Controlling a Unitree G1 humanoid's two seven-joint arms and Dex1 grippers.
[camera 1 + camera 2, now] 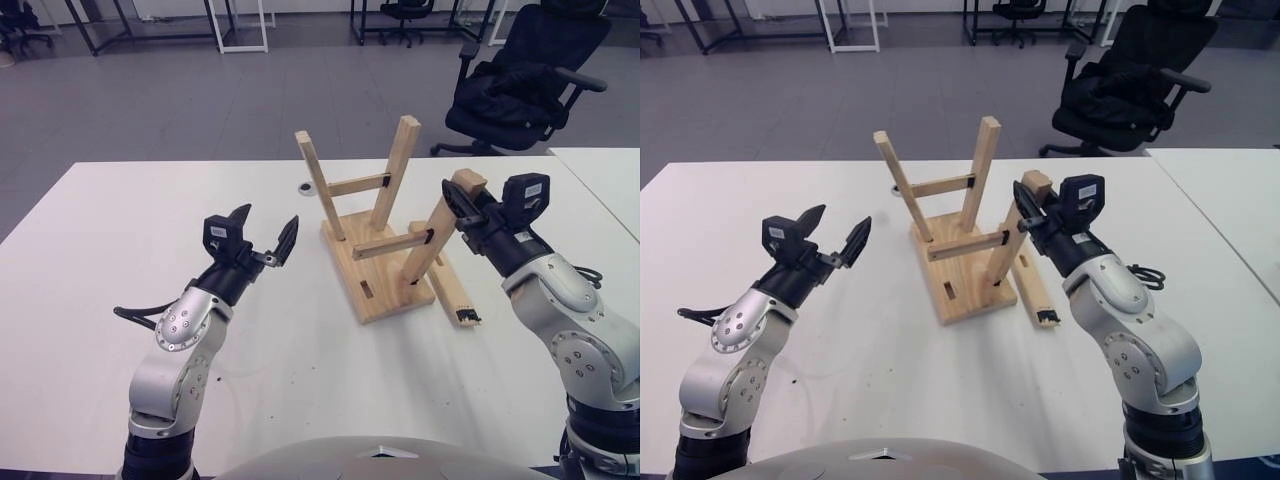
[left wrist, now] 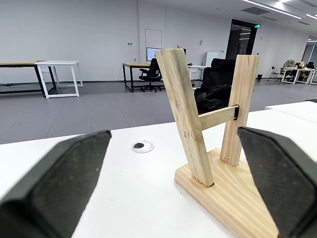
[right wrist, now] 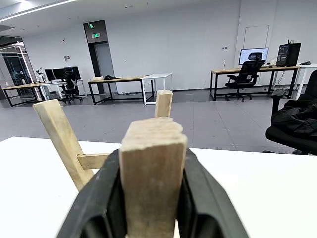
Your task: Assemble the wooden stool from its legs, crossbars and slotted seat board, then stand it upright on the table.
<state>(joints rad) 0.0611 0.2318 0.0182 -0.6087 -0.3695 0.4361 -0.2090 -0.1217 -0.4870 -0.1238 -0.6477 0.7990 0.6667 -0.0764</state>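
Clamping the leaning leg (image 1: pixel 432 250) near its top, your right gripper (image 1: pixel 455 200) is the nearer one; the leg slants up from the seat board (image 1: pixel 390 296) in the middle of the table (image 1: pixel 120 220). Your left gripper (image 1: pixel 268 222) hangs to the left, jaws spread wide.

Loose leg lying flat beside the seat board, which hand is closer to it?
Right. The right hand is shut on a slanted leg close to the loose leg; the left hand hangs open across the seat board, on its other side.
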